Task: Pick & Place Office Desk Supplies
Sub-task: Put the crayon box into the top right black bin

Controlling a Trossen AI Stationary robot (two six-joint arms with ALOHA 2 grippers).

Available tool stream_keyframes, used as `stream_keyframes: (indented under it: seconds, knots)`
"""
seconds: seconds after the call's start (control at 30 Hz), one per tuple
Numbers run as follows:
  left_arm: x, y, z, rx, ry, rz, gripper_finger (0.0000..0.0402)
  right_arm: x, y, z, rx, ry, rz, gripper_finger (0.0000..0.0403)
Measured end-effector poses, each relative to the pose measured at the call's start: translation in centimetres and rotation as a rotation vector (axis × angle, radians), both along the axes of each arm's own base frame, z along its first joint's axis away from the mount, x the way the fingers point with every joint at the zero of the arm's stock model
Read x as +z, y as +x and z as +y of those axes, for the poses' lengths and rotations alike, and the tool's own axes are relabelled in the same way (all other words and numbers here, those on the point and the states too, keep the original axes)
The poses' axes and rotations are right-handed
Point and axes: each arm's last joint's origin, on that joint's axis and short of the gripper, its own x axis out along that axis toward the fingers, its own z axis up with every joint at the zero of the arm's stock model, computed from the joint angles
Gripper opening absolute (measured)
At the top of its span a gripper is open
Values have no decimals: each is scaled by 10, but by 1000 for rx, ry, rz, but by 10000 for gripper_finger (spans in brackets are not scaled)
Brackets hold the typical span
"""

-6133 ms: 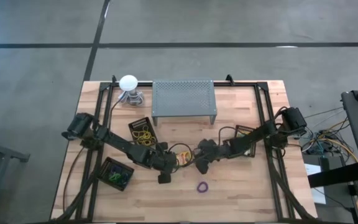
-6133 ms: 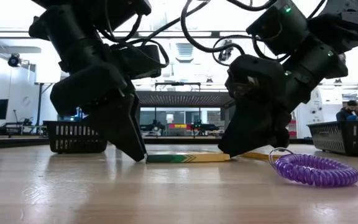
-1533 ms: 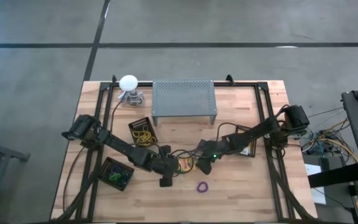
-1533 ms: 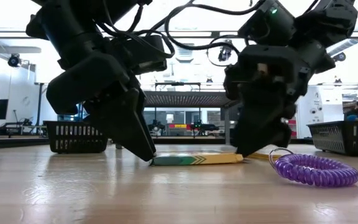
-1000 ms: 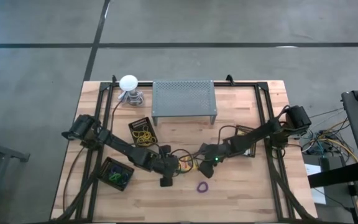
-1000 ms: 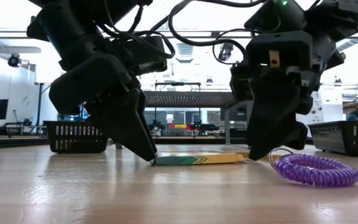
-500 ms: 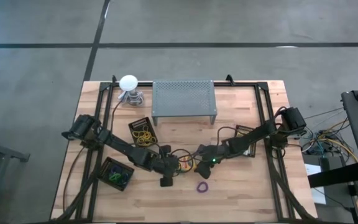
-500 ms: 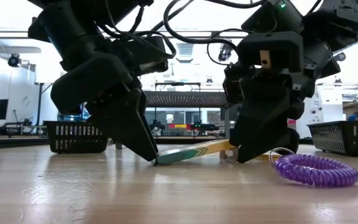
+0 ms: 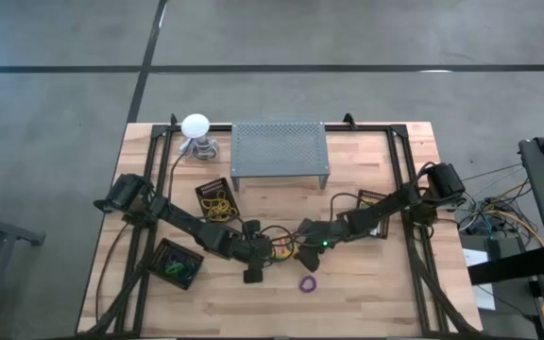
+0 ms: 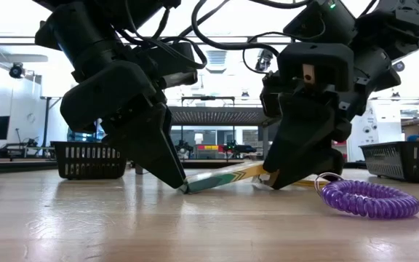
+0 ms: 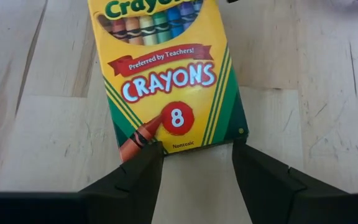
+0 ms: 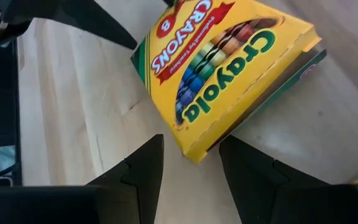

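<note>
A yellow-and-green crayon box (image 9: 281, 247) lies at mid-table between my two grippers. In the low view the box (image 10: 220, 178) is tilted: its left end sits on the wood and its right end is raised. My left gripper (image 9: 263, 251) is open at the box's left end. My right gripper (image 9: 302, 249) is open at the raised right end, fingertips low by the table. A purple coil loop (image 9: 307, 282) lies on the table nearer the near edge, untouched. My left gripper comes slanting down from the table's left, fingers (image 11: 143, 163) open. Both tips stand against the box's short bottom edge (image 11: 179, 147), which rests on the table. My right gripper slants down from the right, fingers (image 12: 244, 158) open on either side of the box's raised corner (image 12: 191, 149). That end (image 10: 260, 170) rests against its fingers; the exact touching spot is hidden.
A grey perforated stand (image 9: 280, 151) and a white ball-topped object (image 9: 195, 126) stand at the far edge. One black tray holds rubber bands (image 9: 217, 198), another holds loops (image 9: 176, 263), and a third tray (image 9: 374, 204) sits under the right arm. Bare wood lies toward the near edge.
My right gripper has shifted slightly toward the near edge and turned a little, its tips going in low at the box's right end. That end has lifted off the table. The left end has stayed on the table at my left gripper's tips, so the box now tilts.
</note>
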Motion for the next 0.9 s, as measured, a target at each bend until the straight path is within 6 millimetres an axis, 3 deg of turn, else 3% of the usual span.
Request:
stream_keyframes:
  seconds: [0.5, 0.9]
  knots:
    - [0, 0, 0, -2, -3, 1, 199, 1, 3, -10, -71, 43, 14, 162]
    - [0, 0, 0, -3, -3, 2, 199, 4, 7, -15, -90, 67, -29, 202]
